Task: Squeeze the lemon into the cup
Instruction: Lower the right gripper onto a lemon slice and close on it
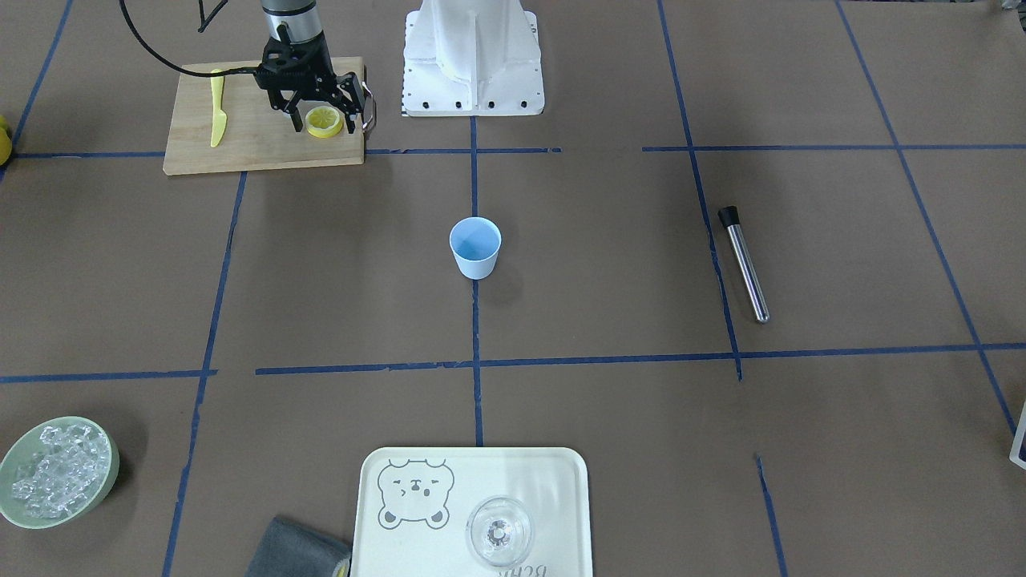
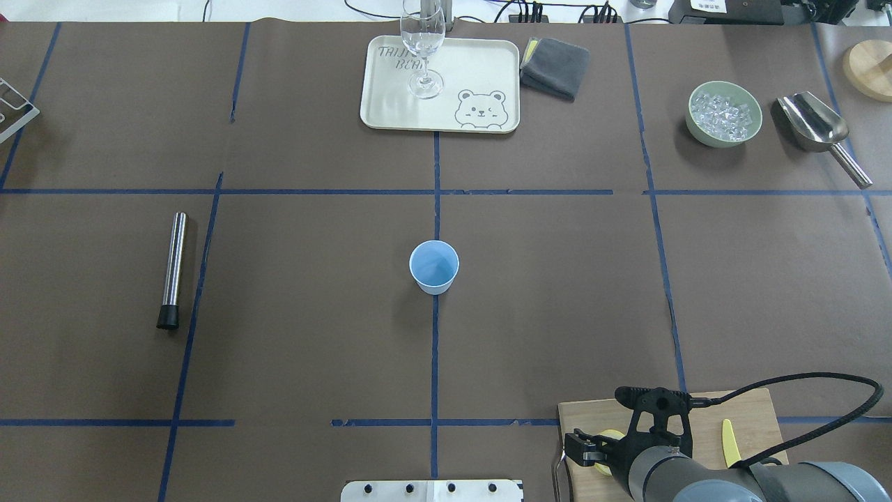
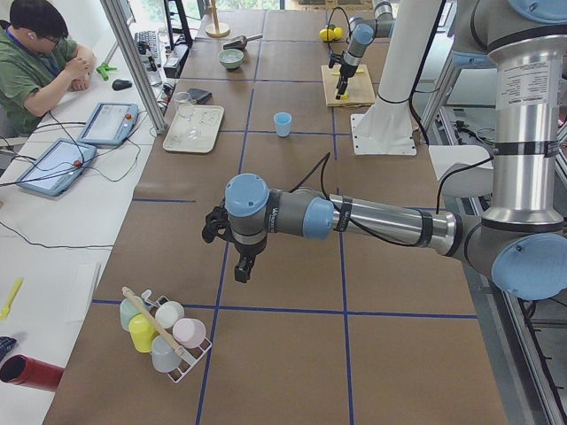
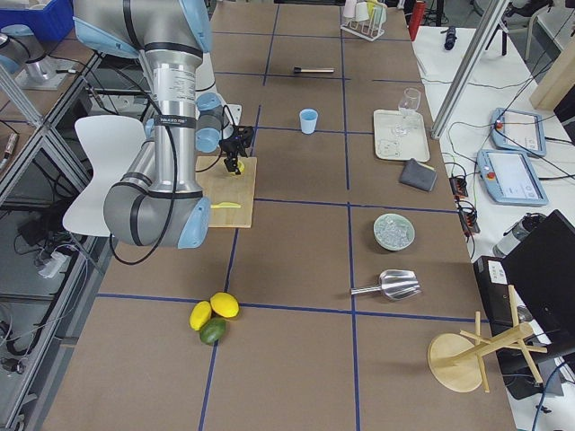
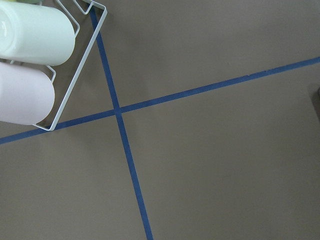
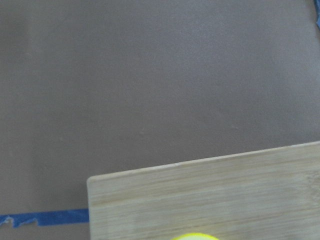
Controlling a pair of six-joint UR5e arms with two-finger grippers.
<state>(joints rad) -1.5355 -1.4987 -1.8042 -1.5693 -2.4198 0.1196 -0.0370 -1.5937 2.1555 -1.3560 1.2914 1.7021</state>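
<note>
The thin round yellow lemon slice (image 1: 324, 122) lies flat on the pale wooden cutting board (image 1: 256, 148), near the board's edge that faces the middle of the bench. The right end effector (image 1: 321, 117) hangs just over it, jaws spread and straddling the slice; it looks released, not clenched, though whether a pad already touches the rim is too fine to tell. The small light-blue tapered plastic cup (image 1: 475, 248) stands upright and apparently empty, well apart from the board, out toward the bench centre.

The slice should be very light and thin, probably with a smooth, slippery rim, and lying flat it offers little height to grip. The best hold is likely across its diameter, pads square on opposite edges and low against the board, closed gently so it does not pop out or tilt.

The left end effector (image 3: 241, 266) is far from the board; I cannot tell its state.
</note>
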